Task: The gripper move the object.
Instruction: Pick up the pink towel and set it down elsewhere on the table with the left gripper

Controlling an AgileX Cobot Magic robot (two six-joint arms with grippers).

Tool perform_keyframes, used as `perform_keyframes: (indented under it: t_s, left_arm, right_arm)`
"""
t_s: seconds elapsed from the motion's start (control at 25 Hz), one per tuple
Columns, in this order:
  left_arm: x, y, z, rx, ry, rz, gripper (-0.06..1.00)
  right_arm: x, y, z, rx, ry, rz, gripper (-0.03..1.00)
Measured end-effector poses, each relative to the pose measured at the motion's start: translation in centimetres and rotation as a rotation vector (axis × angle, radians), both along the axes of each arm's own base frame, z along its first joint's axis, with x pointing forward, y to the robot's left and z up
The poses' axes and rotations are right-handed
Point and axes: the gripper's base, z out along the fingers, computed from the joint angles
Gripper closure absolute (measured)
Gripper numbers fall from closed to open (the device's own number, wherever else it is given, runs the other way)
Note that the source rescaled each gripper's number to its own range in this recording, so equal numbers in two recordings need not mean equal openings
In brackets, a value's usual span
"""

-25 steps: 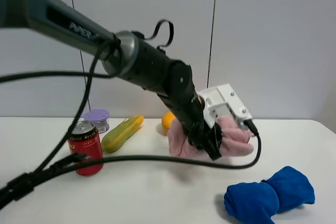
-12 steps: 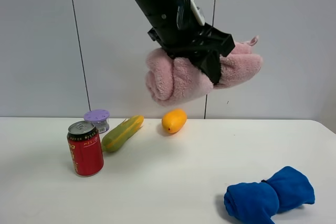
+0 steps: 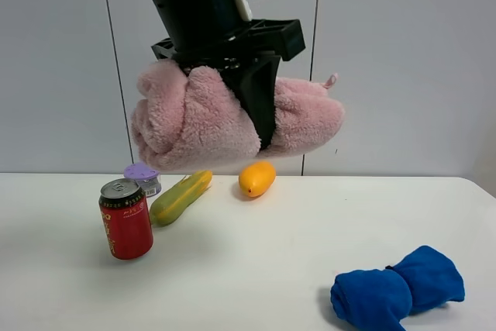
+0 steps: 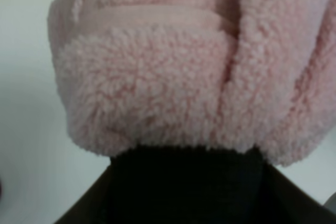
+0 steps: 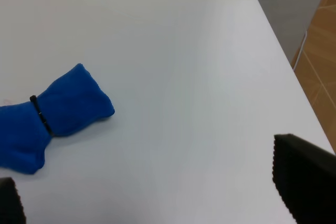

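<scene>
- The left gripper (image 3: 252, 97) is clamped across the waist of the pink rolled towel (image 3: 198, 125). One black finger (image 3: 262, 110) runs down the front of it, and the other is hidden behind the fluff.
- Through the left wrist camera, the pink rolled towel (image 4: 157, 77) fills nearly the whole view, with a black finger (image 4: 184, 187) pressed against its pile.
- The towel hangs in the air well above the white table (image 3: 256, 269), touching nothing but the claw.
- Below it, near the back wall, sit a purple-lidded jar (image 3: 143, 176), a green-yellow corn-like thing (image 3: 180, 197) and an orange fruit (image 3: 256, 178). A red can (image 3: 125, 221) stands upright just in front of the jar.
- The right gripper (image 5: 157, 192) has its jaws wide apart and grips nothing. Only its finger tips (image 5: 299, 174) show at the edges of its wrist view.
- A blue rolled towel (image 3: 397, 284), cinched by a black band (image 5: 40, 114), lies on the table's right side, well apart from the other things.
</scene>
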Motion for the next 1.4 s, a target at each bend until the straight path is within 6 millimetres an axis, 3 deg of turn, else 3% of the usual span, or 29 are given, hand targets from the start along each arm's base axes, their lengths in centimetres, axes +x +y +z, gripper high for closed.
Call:
perform_keyframes:
  t_s: [0.16,0.36,0.72,1.08,1.4]
  left_arm:
    - [-0.2,2.8,1.0,-0.044,-0.084,0.143,0.94]
    - [-0.1,7.8,1.9,-0.063,-0.136,0.315,0.94]
    - [2.2,16.9,2.4,-0.075,-0.205,0.717,0.94]
    - [5.4,22.2,0.1,-0.098,-0.318,0.848,0.94]
    - [9.9,24.2,-5.5,-0.008,-0.257,0.824,0.94]
  right_arm:
    - [0.0,0.0,0.0,0.0,0.0,0.0,-0.03]
    - [0.0,0.0,0.0,0.0,0.0,0.0,-0.03]
    - [0.0,0.0,0.0,0.0,0.0,0.0,-0.03]
    - [0.0,0.0,0.0,0.0,0.0,0.0,-0.03]
    - [0.0,0.0,0.0,0.0,0.0,0.0,-0.03]
